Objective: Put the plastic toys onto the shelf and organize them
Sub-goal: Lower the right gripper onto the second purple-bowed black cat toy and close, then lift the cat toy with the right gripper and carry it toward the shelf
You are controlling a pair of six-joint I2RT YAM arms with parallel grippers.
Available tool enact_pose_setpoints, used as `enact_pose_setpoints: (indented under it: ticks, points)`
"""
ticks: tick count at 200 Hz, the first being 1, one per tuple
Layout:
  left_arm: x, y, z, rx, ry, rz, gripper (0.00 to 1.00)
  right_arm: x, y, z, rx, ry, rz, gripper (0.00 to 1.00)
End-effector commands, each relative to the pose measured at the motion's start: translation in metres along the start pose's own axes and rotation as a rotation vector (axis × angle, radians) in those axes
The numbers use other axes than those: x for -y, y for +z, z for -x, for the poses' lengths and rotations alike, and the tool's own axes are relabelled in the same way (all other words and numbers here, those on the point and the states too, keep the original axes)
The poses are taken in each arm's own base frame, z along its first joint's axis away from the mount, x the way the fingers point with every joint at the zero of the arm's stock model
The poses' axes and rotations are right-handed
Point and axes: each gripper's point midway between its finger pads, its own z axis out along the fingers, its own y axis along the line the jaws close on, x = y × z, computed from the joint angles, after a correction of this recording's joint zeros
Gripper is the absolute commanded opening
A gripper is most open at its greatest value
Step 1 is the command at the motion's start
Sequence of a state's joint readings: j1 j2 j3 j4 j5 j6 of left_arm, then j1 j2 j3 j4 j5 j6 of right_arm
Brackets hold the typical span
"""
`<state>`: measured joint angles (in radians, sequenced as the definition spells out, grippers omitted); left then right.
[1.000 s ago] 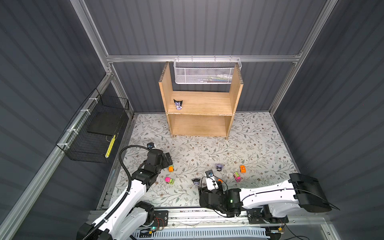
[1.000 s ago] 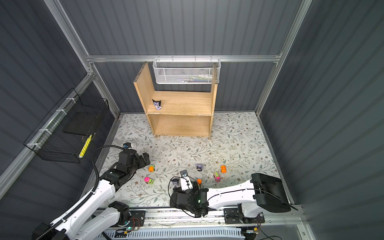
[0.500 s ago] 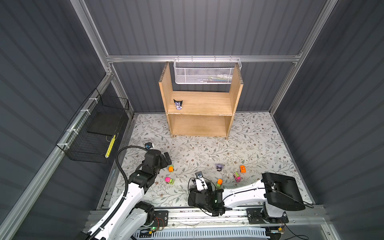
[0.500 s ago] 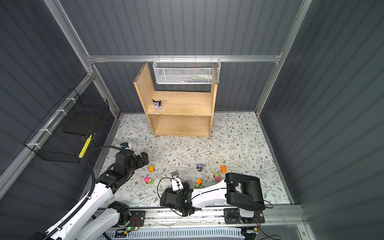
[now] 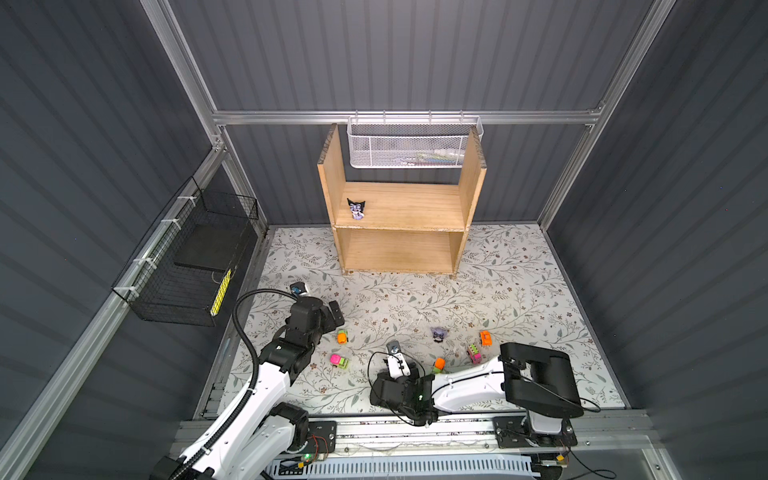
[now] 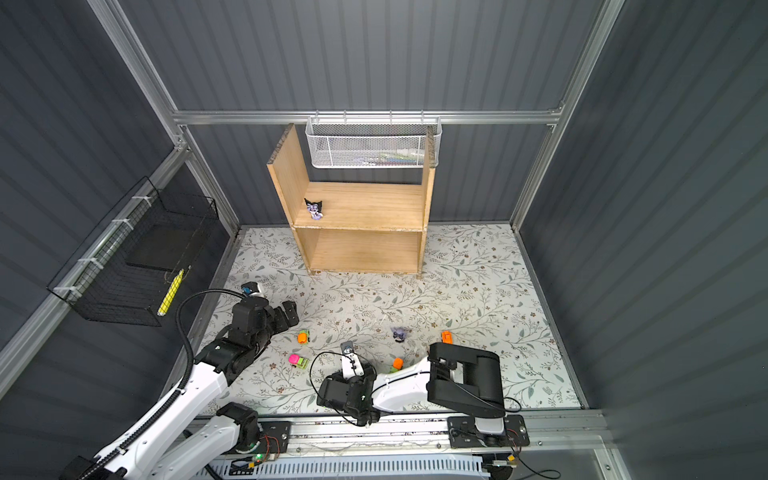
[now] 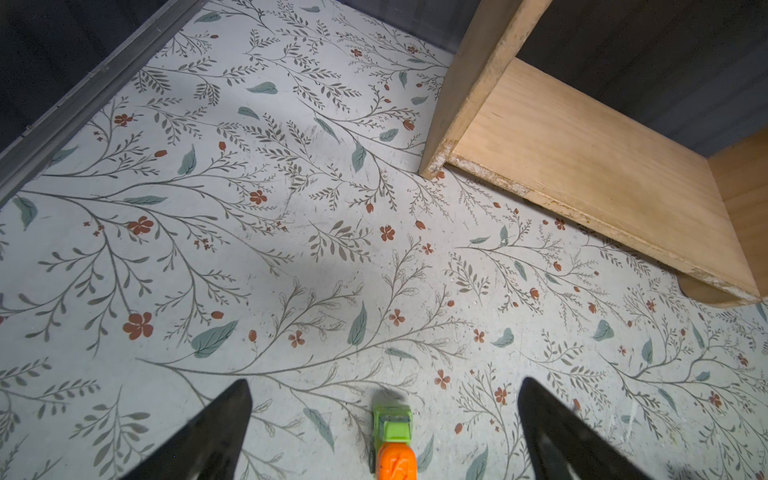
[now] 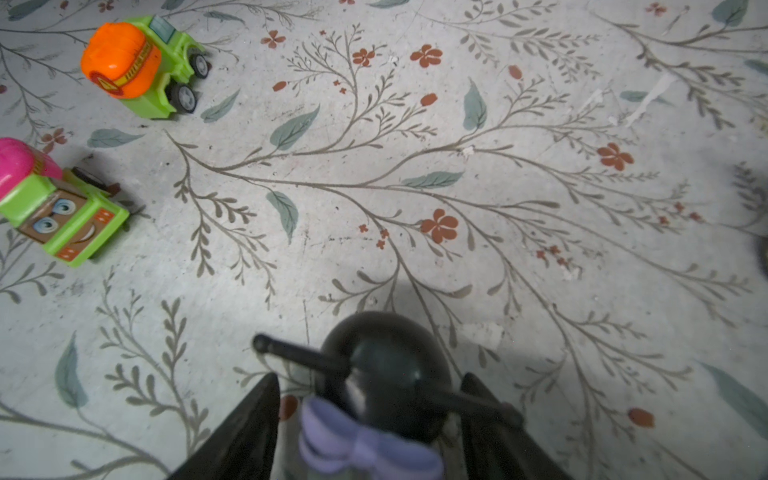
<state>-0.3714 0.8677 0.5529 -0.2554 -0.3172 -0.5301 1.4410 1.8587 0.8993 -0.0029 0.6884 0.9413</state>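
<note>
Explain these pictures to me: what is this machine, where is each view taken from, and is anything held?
Two robot arms, a left arm and a right arm, stand at the front of a flower-patterned floor. Both top views look down on the whole scene; each wrist view comes from a camera on one arm, looking past its end effector. The left end effector is open, near an orange-and-green car. The right end effector has its jaws either side of a purple-and-black figurine, with a gap showing, so nothing is clamped yet. Five toy cars lie on the floor, plus another figurine. A third figurine stands on the upper tier of the wooden shelf.
</note>
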Motion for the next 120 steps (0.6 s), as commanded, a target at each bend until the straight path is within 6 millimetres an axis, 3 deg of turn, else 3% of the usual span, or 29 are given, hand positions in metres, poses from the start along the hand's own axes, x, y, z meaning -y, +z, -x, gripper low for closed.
enact_pose_setpoints:
  ticks: [1, 57, 120]
  points:
    - [-0.004, 0.006, -0.004, 0.003, 0.016, 0.016, 1.00, 0.000, 0.005, 0.009, 0.036, 0.008, -0.022, 0.63]
    - [-0.003, 0.014, -0.007, -0.007, 0.025, 0.018, 1.00, 0.005, 0.015, 0.013, 0.039, 0.032, -0.040, 0.61]
    - [-0.005, 0.014, -0.007, -0.005, 0.028, 0.026, 1.00, 0.005, 0.017, 0.015, 0.034, 0.023, -0.050, 0.40]
